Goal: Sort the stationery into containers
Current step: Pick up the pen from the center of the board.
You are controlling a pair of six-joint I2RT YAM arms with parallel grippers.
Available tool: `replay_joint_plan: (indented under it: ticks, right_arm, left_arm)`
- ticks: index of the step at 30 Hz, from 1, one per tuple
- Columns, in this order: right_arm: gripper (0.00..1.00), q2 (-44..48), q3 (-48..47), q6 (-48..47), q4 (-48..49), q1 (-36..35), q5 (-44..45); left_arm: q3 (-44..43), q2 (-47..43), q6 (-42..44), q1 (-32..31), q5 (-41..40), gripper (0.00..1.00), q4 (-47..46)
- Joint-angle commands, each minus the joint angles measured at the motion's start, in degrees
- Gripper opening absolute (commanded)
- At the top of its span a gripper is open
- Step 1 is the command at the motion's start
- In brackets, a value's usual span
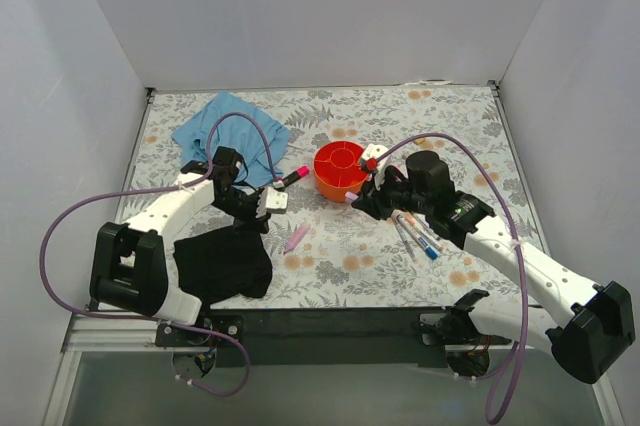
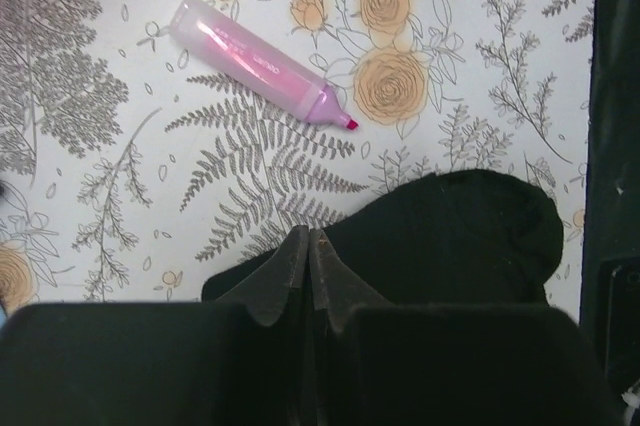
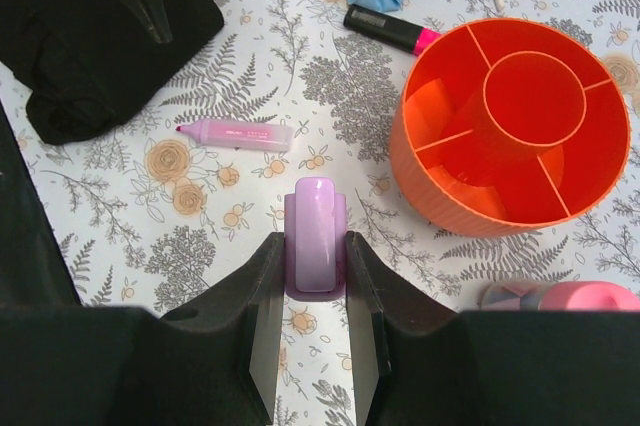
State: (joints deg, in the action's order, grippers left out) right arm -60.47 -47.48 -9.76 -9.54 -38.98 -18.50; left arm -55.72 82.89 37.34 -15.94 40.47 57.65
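Observation:
My right gripper is shut on a short lilac stick, held high over the table near the orange divided bowl; the bowl's visible compartments look empty. In the top view the right gripper is at the bowl's near side. My left gripper is shut and empty over the edge of the black cloth. A pink highlighter lies uncapped on the table beyond it, also in the top view. Thin capped markers lie under the right arm.
A black highlighter with a pink cap lies by the blue cloth at the back left. A small pink bottle lies near the bowl's right side. The black cloth lies at the front left. White walls enclose the table.

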Motion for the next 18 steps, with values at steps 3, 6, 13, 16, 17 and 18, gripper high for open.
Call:
replay_joint_plan:
  ticks: [3, 6, 13, 16, 17, 18]
  right_arm:
    - [0.01, 0.2, -2.0, -1.5, 0.0, 0.9, 0.2]
    - [0.01, 0.1, -1.9, -1.5, 0.0, 1.0, 0.4]
    - [0.01, 0.7, -1.6, -1.6, 0.0, 2.2, 0.8]
    - [0.01, 1.3, -1.1, -1.3, 0.0, 2.6, 0.7]
    - [0.01, 1.4, -1.0, -1.2, 0.0, 2.6, 0.7]
    - [0.01, 1.8, -0.7, -1.1, 0.0, 2.8, 0.7]
  left_arm:
    - [3.8, -0.2, -6.1, -2.9, 4.4, 0.00, -9.6]
    - [6.1, 0.5, -9.0, -5.2, 3.7, 0.00, -14.0]
    - [9.2, 3.7, -17.7, -8.0, 2.6, 0.00, -24.5]
    - [9.8, 4.7, -19.8, -8.7, 2.1, 0.00, -26.1]
    - [10.2, 4.8, -19.9, -9.1, 1.7, 0.00, -26.4]
    - [10.4, 5.2, -20.0, -9.2, 1.6, 0.00, -26.6]
